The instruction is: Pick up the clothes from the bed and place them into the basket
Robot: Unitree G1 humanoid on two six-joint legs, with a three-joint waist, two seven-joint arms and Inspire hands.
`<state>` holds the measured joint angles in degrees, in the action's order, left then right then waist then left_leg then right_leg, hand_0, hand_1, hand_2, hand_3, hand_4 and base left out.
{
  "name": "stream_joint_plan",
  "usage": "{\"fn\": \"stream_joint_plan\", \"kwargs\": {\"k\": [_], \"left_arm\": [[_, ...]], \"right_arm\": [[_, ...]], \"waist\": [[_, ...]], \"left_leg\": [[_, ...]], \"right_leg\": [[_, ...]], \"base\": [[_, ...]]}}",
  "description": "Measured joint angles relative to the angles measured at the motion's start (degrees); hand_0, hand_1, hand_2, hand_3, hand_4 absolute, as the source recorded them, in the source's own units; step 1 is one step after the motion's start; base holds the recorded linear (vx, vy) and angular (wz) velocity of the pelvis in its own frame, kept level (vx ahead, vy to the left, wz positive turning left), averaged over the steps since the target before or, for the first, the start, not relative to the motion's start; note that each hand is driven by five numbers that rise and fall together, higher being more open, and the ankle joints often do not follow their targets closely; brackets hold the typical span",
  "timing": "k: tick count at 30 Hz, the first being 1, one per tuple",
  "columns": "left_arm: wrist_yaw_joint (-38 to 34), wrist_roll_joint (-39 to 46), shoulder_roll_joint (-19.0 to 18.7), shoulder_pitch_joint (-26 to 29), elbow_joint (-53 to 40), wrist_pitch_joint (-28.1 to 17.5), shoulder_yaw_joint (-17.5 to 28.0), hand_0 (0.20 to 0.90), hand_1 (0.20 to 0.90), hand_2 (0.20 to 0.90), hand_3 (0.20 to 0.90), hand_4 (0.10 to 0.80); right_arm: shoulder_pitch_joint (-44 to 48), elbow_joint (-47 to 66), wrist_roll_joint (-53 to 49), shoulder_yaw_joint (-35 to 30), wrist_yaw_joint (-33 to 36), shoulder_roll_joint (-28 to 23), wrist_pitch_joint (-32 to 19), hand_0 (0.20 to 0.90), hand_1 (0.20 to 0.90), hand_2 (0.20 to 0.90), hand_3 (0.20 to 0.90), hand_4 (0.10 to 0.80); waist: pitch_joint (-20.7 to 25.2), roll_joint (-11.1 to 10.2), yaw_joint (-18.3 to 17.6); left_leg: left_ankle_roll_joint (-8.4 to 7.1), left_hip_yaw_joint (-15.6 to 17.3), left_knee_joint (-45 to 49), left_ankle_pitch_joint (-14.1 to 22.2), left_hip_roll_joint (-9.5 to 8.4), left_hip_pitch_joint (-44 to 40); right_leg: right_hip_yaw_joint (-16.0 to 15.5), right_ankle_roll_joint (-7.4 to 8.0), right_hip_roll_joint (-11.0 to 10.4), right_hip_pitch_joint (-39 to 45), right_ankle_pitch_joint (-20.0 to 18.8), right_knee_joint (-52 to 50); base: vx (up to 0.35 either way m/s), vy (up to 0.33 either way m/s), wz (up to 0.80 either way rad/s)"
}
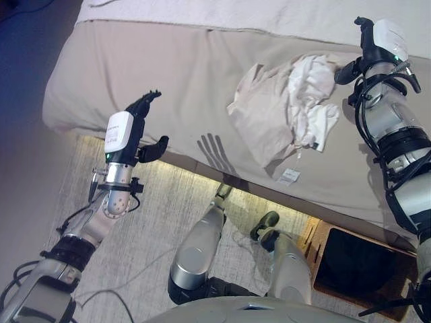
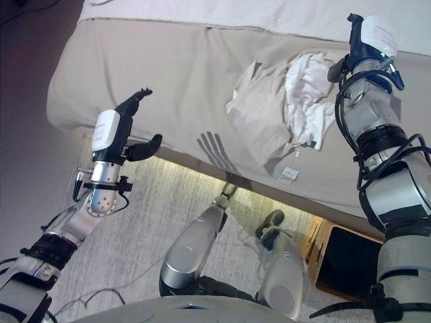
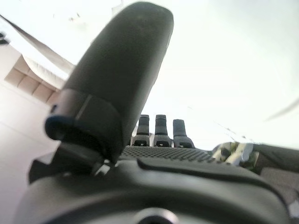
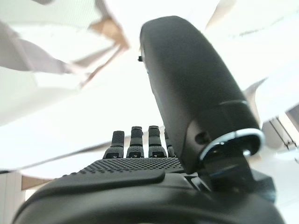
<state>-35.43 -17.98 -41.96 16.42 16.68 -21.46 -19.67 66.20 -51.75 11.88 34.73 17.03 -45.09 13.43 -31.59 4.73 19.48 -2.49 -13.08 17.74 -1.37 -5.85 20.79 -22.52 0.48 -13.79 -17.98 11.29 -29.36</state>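
Observation:
A crumpled heap of beige and white clothes (image 1: pixel 286 108) lies on the beige bed (image 1: pixel 155 74), near its front edge, with a tag lying just short of the edge. My left hand (image 1: pixel 138 121) is raised in front of the bed's left front edge, open and empty, fingers straight; it also shows in the left wrist view (image 3: pixel 154 130). My right hand (image 1: pixel 367 50) is raised over the bed just right of the clothes, open and empty; it also shows in the right wrist view (image 4: pixel 140 140). The basket (image 1: pixel 357 259) with a dark inside stands on the floor at the lower right.
A light grey rug (image 1: pixel 148 222) covers the floor in front of the bed. A lit strip runs under the bed's front edge (image 1: pixel 256 198). A white cover (image 1: pixel 269 13) lies across the far side of the bed.

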Motion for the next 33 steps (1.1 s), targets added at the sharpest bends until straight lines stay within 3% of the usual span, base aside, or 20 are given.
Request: {"fn": "stream_joint_plan", "kwargs": {"k": [4, 13, 25, 33], "left_arm": [[-1.7, 0.2, -2.3, 3.3, -0.9, 0.1, -2.6, 0.900, 0.900, 0.900, 0.900, 0.800], [-2.6, 0.5, -3.1, 6.3, -4.2, 0.1, -3.7, 0.900, 0.900, 0.900, 0.900, 0.800], [-4.4, 0.7, -4.2, 8.8, -5.1, 0.1, -3.8, 0.900, 0.900, 0.900, 0.900, 0.800], [-5.4, 2.9, -5.5, 10.0, -6.5, 0.1, -4.0, 0.900, 0.900, 0.900, 0.900, 0.800]], "right_arm": [[2.2, -2.5, 0.0, 2.6, -0.1, 1.8, 0.8, 0.900, 0.900, 0.900, 0.900, 0.800], [6.7, -4.5, 0.0, 5.7, -1.3, 2.0, 0.9, 0.900, 0.900, 0.900, 0.900, 0.800], [14.3, -11.7, 0.1, 8.9, -5.5, 3.9, 0.8, 0.900, 0.900, 0.900, 0.900, 0.800], [21.1, -17.5, 0.0, 11.2, -9.6, 4.3, 0.7, 0.900, 0.900, 0.900, 0.900, 0.800]], "waist": [[-0.6, 0.0, -0.4], [-0.6, 0.0, -1.2], [-0.6, 0.1, -1.8], [-0.6, 0.1, -1.6]], "left_leg": [[0.78, 0.6, 8.1, 3.4, -1.67, 4.4], [1.77, 1.7, 21.3, 6.4, -2.16, 19.2], [1.70, 2.5, 30.6, 7.7, -2.43, 31.8], [0.93, 2.0, 37.5, 9.5, -3.13, 37.4]], "right_leg": [[1.0, 0.23, -1.8, -3.3, 2.6, -6.2], [4.0, -0.98, -2.6, -17.2, 4.8, -17.2], [6.7, -1.45, -2.4, -29.8, 5.3, -25.7], [8.1, -2.11, -2.6, -35.1, 7.8, -32.5]], "base": [[-0.007, 0.050, 0.02], [-0.030, 0.045, -0.06], [-0.044, 0.019, -0.04], [-0.017, 0.004, 0.03]]}}
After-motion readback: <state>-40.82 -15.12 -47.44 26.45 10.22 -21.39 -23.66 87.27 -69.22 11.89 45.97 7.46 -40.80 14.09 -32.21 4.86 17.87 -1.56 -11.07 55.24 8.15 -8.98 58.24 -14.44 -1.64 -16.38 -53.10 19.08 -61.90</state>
